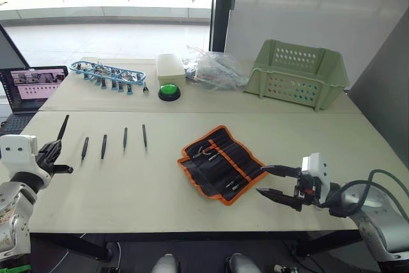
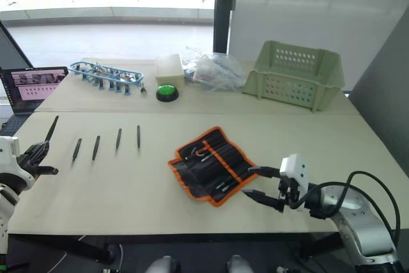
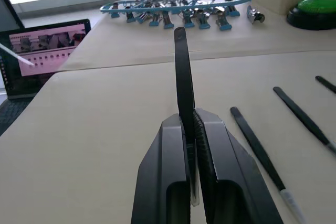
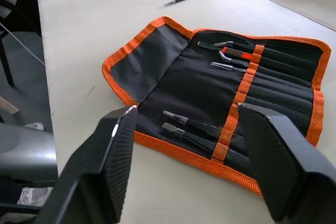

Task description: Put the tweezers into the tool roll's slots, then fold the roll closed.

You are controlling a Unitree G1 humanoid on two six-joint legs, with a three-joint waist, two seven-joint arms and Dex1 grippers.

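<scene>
My left hand (image 1: 56,153), at the lower left of the head view, is clamped on one slim black pointed tweezer (image 3: 183,85), which sticks up past the fingertips. The other four black tweezers (image 1: 103,146) lie in a row on the pale bench (image 1: 128,183), left of centre and well apart from the flat black fabric tool roll with orange edging (image 1: 220,163). The roll is spread open right of centre, with a few tools already in its slots. My right hand (image 1: 276,183) sits just beside the roll's right edge, fingers spread wide with nothing between them.

Along the top of the frame are a blue rack of small clips (image 1: 108,73), a green round button (image 1: 169,91), a cream box (image 1: 170,68), a crumpled clear plastic bag (image 1: 214,68) and a pale green perforated basket (image 1: 298,73). An open laptop (image 1: 33,87) is at far left. Nothing lies between the tweezer row and the roll.
</scene>
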